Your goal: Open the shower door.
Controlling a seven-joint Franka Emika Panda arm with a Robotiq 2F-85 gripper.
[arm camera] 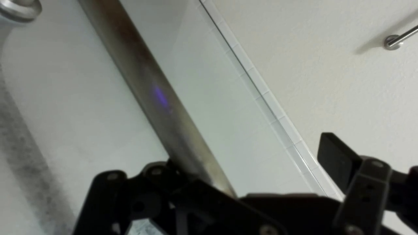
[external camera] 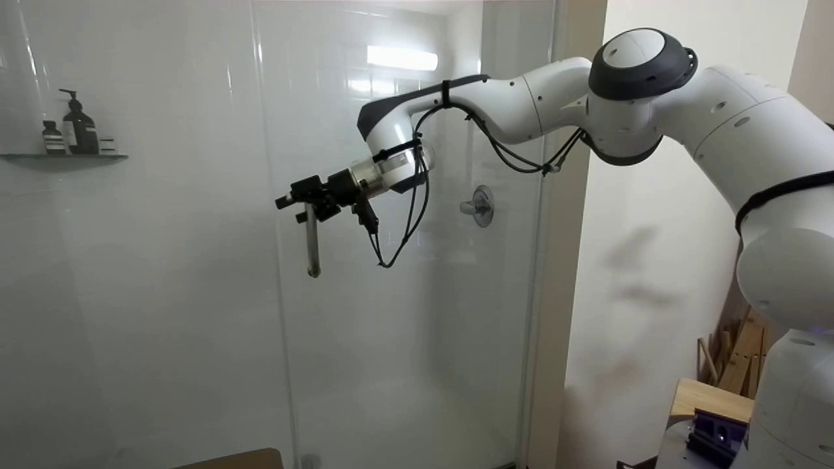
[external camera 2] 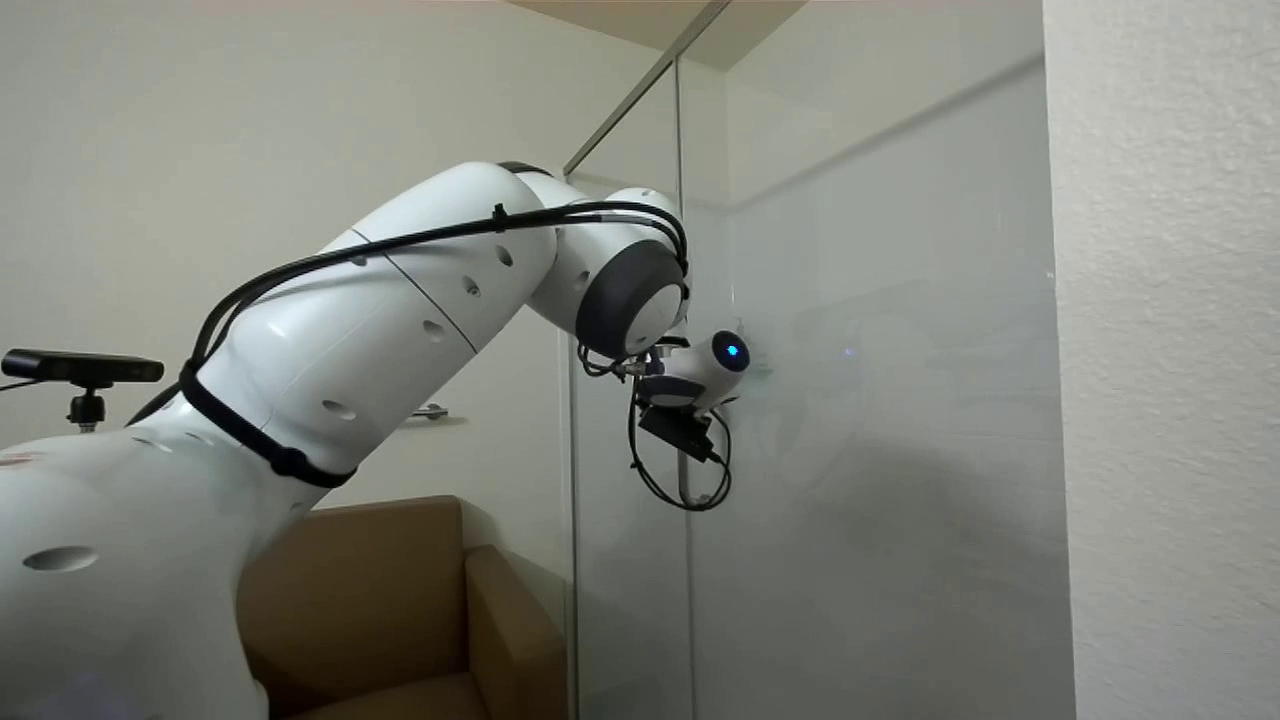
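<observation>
The shower door [external camera: 404,339] is a tall clear glass panel, in line with the handleless glass panel beside it. It also shows in the other exterior view [external camera 2: 870,560]. Its vertical chrome loop handle [external camera: 313,244] shows its lower bar in both exterior views [external camera 2: 685,485]. My gripper [external camera: 292,210] is at the handle's upper part. In the wrist view my gripper [arm camera: 251,160] is open. The handle [arm camera: 147,78] runs close by the left finger, whose tip is hidden. The right finger stands well apart from it. I cannot tell whether the left finger touches the handle.
The handleless panel [external camera: 163,293] stands beside the door. Behind the glass are a shelf [external camera: 65,156] with bottles and a round shower knob [external camera: 481,206]. A brown armchair [external camera 2: 350,570] stands before the glass. A towel bar [arm camera: 405,36] is on a wall.
</observation>
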